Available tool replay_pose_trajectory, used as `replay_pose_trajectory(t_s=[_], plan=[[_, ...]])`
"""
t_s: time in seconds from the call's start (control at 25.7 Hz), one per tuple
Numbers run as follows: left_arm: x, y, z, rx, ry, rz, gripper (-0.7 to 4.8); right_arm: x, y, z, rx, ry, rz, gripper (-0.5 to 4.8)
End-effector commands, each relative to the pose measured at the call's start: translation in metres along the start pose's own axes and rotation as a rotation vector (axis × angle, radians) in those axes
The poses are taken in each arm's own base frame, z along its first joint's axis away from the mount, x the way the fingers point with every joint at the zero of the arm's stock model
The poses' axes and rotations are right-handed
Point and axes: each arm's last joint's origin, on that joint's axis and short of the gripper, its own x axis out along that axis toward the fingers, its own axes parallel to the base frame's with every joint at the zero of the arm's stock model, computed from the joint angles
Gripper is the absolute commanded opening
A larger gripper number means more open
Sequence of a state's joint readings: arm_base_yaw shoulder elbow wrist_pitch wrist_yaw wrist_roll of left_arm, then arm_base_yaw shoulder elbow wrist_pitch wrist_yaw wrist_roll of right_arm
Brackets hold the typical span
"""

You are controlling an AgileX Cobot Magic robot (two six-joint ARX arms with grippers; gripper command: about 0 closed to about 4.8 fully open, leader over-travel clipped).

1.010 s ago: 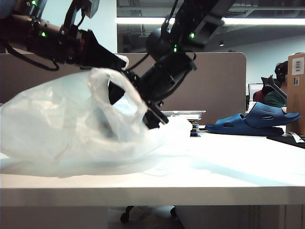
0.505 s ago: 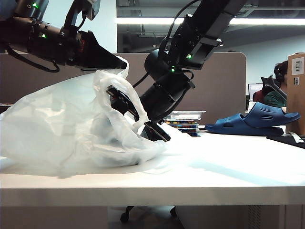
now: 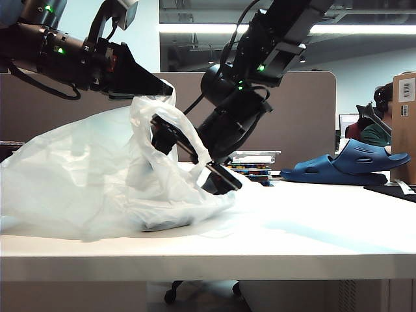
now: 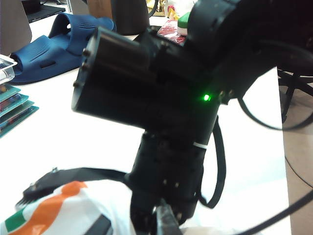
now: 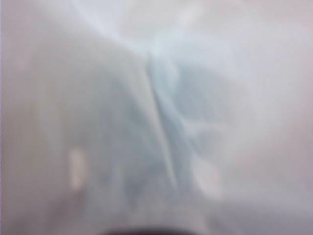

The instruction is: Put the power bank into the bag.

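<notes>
Power bank now lies in bag, right fingers spread wider

White table fills the lower part of the exterior frame. Dark blue slide sandals at right middle, one resting on the other, toes pointing opposite ways. Stack of teal-edged books with a clear tray on top, centre. Cardboard box with barcode label at far right edge. Grey partition behind. Person in green beyond it, partly hidden.
</notes>
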State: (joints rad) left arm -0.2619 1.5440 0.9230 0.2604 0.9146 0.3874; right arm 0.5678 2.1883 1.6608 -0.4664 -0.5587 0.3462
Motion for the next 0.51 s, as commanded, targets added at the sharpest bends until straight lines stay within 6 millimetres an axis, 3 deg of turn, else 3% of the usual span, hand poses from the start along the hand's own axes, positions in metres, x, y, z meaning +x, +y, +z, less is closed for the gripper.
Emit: replay_pose_trajectory(t_s=[0.04, 0.16, 0.35, 0.43, 0.51], plan=[[-0.001, 0.0, 0.002, -0.002, -0.002, 0.0, 0.99, -0.019, 0.004, 0.004, -0.005, -0.024, -0.01, 4.79], [-0.001, 0.0, 0.001, -0.005, 0.001, 0.0, 1.14, -0.04, 0.003, 0.006, 0.011, -0.038, -0.052, 4.79], [-0.001, 0.0, 0.002, -0.008, 0.002, -0.001, 2.16, -0.065, 0.0, 0.007, 0.007, -0.04, -0.083, 4.79], [-0.002, -0.001, 0.003, -0.012, 0.003, 0.0, 2.91, -0.08, 0.0, 0.006, 0.0, -0.041, -0.117, 4.79], [-0.004, -0.001, 0.007, 0.001, 0.008, 0.038, 3.06, -0.094, -0.001, 0.005, -0.012, -0.047, -0.135, 4.79]])
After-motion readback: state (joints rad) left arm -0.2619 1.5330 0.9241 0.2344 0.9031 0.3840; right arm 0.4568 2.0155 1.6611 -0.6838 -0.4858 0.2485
